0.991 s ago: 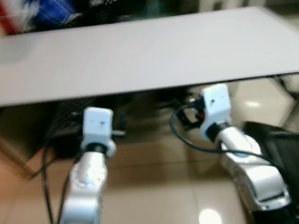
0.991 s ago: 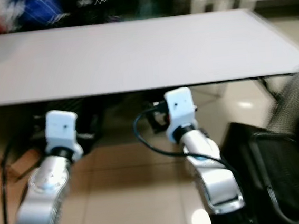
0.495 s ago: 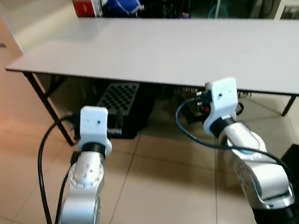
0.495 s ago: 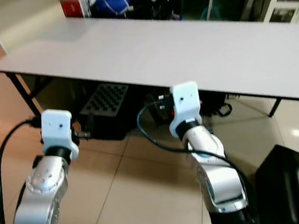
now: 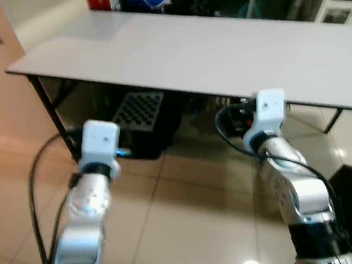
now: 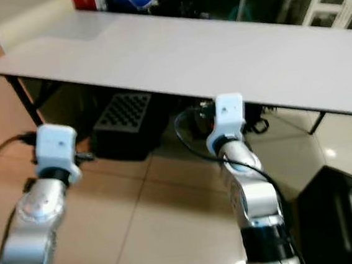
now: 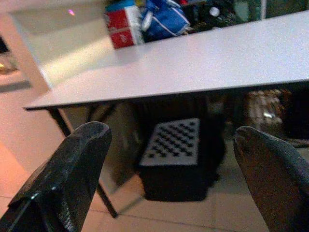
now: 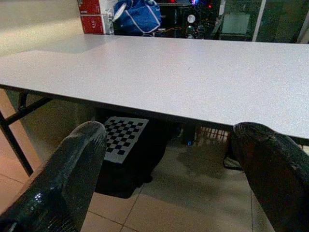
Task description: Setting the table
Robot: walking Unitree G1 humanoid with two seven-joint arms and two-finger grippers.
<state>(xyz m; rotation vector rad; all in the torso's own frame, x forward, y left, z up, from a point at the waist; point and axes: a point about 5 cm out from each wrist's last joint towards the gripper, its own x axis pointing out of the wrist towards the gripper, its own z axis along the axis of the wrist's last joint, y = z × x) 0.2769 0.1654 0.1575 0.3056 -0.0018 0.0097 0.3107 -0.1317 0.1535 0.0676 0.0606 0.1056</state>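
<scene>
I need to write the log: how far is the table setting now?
Nothing looks done: no dishes lie on the white table. In hand: nothing; the left gripper and right gripper are open, in front of the table edge. All the setting is left.

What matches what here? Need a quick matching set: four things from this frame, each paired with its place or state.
Things:
1. checkerboard panel
2. red boxes
3. blue bag
4. right gripper

Places or states:
A. open, holding nothing
B. under the white table, on a black box
C. past the table's far edge, beside the red boxes
D. at the table's far corner, by the wall

Pairs: 1-B, 2-D, 3-C, 4-A
</scene>
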